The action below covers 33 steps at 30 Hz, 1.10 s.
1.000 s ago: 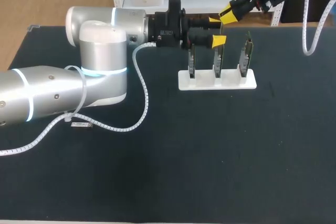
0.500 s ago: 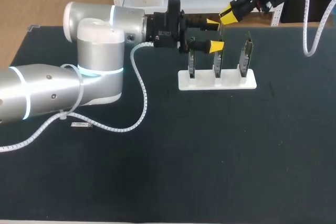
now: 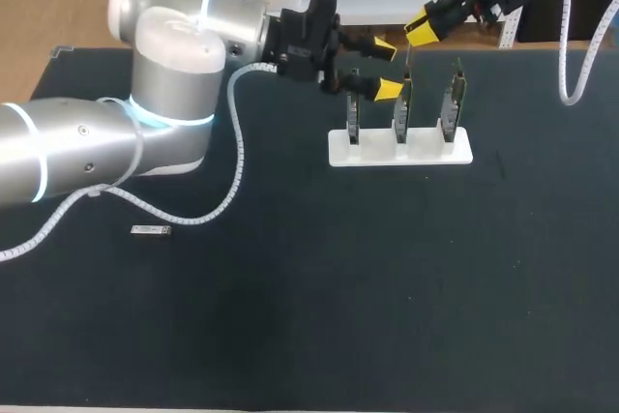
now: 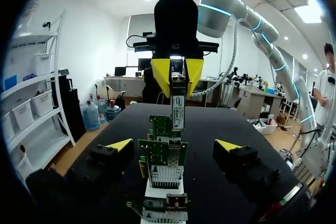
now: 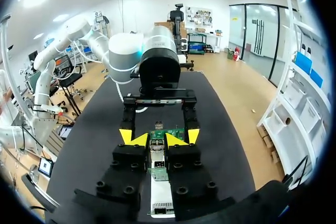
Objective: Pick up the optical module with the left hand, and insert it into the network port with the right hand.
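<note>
The optical module (image 4: 178,111), a slim silver bar, hangs down from my right gripper (image 4: 177,77), which is shut on its upper end. That gripper (image 3: 419,29) sits above the middle green network card (image 3: 401,108) on the white stand (image 3: 426,152). In the right wrist view the module (image 5: 157,149) shows between the right gripper's (image 5: 157,140) yellow tips. My left gripper (image 3: 379,67) is open and holds nothing, just left of the module, above the cards. In its own view the left gripper (image 4: 173,145) straddles the row of cards (image 4: 164,156).
The white stand holds three upright green cards in a row at the back of the black table (image 3: 387,287). A small silver piece (image 3: 150,230) lies on the table at the left, near my left arm's cable.
My left gripper has spread wider and drawn back to the left, tilting slightly, away from the module. The right gripper has kept still with the module.
</note>
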Each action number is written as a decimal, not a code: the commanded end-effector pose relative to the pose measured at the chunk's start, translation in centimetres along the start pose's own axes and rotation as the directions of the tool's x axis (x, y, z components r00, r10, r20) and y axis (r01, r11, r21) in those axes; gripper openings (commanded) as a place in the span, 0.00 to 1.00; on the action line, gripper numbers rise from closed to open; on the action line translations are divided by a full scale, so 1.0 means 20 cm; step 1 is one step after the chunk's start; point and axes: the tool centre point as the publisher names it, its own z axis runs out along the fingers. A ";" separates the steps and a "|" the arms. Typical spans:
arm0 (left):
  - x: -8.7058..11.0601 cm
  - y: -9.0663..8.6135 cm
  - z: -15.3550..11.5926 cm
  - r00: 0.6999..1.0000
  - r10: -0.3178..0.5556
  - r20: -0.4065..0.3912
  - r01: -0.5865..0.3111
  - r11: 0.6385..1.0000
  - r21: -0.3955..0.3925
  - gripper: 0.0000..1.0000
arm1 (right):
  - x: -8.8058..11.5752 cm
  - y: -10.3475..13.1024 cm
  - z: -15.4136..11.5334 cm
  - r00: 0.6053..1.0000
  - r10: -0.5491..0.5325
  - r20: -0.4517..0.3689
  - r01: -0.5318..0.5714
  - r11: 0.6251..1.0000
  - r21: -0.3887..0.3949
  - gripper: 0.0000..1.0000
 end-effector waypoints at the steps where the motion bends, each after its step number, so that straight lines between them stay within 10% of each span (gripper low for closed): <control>1: 0.00 0.01 -0.01 0.999 0.000 -0.037 0.000 1.000 0.003 1.00 | 0.00 0.00 0.00 1.000 0.000 0.002 0.000 1.000 0.003 0.00; 33: 0.06 -0.04 -0.01 0.982 0.036 -0.187 -0.032 0.999 0.025 1.00 | 0.00 0.00 0.00 1.000 -0.004 0.001 0.004 1.000 0.000 0.00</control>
